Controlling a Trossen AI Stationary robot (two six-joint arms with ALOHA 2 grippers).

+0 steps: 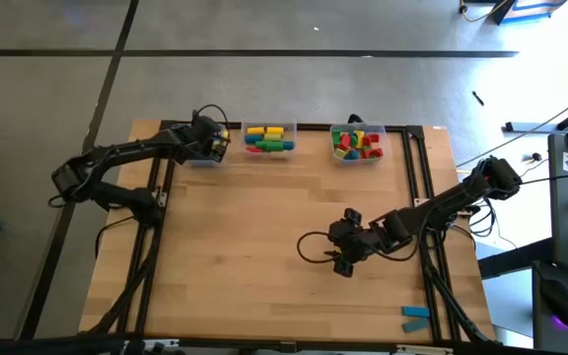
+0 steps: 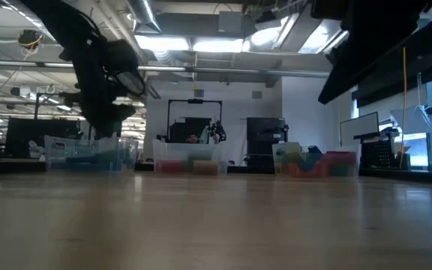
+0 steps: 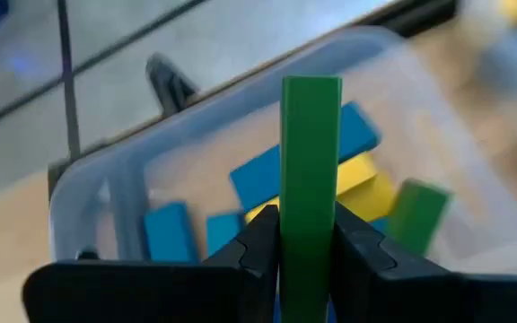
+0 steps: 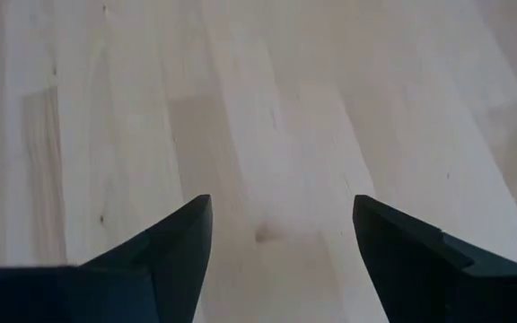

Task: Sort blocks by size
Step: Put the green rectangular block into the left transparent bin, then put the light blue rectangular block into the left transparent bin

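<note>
The left gripper (image 3: 308, 242) is clamped on a long green block (image 3: 311, 170), holding it over the left bin (image 3: 106, 179) at the table's (image 1: 264, 247) far edge. In the left wrist view the block stands up between the fingers, and blue, yellow and green blocks (image 3: 267, 175) already lie in the bin below it. The step in hand looks like the drop into this bin. To do it well, the block should be centred inside the rim, clear of the wall, before the fingers part; a low release would keep it from bouncing out or catching on the pile. Because it is long, letting go near the bin's middle gives it room to fall flat. The middle bin (image 1: 269, 138) and the right bin (image 1: 357, 143) hold other coloured blocks. The right gripper (image 4: 281, 242) waits well above bare wood just right of the table's middle, fingers apart and empty. Two blue blocks (image 1: 415, 317) lie near the front right corner, not yet sorted.
</note>
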